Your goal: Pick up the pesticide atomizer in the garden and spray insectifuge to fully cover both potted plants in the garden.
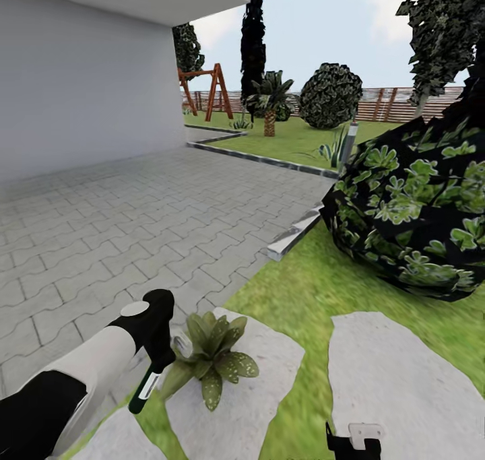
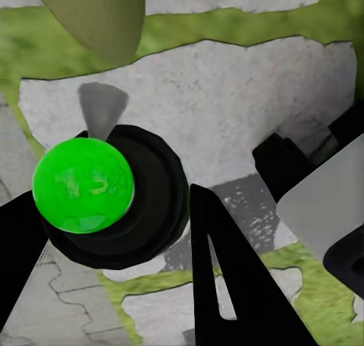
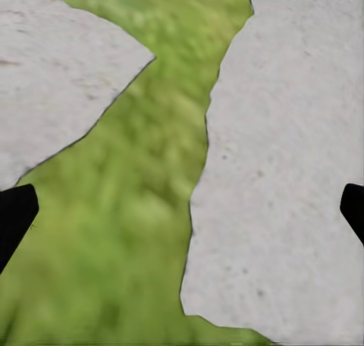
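Though small and probably light, looks rigid and smooth-sided, so likely slippery if pinched at the rounded top; best taken round the slim middle of the body, as now. Slim dark green pesticide atomizer with white parts (image 1: 147,387) held in the black-and-white left gripper (image 1: 159,359), hanging slantwise below it, lower end over the grass edge, just beside the low rosette of broad pointed green leaves (image 1: 212,356) on a flat grey stepping stone (image 1: 269,379). Clamped on the atomizer, judging from the left wrist view, where a glossy bright green dome in a black ring (image 2: 83,185) sits between dark fingers (image 2: 227,278). Fine whitish specks of insectifuge (image 1: 241,364) dotting the right-hand leaves; leaves nearer the gripper look plainer, so coverage probably partial. Right gripper (image 3: 182,209) low over grass between two stones, black fingertips spread wide apart at the frame edges, holding nothing. Big round dark-leaved bush (image 1: 411,211) to the right, grey paved yard (image 1: 135,224) to the left
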### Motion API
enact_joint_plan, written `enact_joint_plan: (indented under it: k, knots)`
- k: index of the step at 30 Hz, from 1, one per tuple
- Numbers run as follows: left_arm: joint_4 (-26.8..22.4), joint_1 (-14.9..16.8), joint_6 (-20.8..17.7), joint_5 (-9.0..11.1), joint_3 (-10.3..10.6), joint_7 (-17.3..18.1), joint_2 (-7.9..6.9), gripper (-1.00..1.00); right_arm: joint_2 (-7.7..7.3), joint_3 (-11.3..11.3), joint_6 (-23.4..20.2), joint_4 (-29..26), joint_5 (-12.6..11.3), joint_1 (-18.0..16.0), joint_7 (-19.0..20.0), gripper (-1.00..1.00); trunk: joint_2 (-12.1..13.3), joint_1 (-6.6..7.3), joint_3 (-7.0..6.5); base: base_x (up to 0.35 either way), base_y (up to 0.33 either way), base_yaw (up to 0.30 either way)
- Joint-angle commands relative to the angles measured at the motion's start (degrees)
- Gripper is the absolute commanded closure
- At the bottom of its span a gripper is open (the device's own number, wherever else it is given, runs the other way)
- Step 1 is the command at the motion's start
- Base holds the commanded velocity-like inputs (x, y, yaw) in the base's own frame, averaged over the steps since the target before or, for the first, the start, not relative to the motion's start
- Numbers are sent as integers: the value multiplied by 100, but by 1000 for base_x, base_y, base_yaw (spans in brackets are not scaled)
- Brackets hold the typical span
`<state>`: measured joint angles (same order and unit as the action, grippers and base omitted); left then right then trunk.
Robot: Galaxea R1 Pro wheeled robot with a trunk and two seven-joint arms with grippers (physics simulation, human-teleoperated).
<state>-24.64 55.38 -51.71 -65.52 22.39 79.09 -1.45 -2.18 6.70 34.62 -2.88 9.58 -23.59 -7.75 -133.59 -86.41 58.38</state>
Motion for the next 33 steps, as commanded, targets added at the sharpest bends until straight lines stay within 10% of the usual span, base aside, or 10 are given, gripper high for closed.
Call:
enact_joint_plan:
  k: [1, 33]
  knots:
    - [-15, -1, -58, -30, 20, 54, -5, 100, 1, 42, 18, 7, 62, -5, -25, -100, -2, 1, 5, 0, 304, -236]
    - [-6, -53, -58, -310, 28, 168, 31, 100, -2, 42, 18, 7, 62, -5, -25, -100, -2, 1, 5, 73, 126, -163]
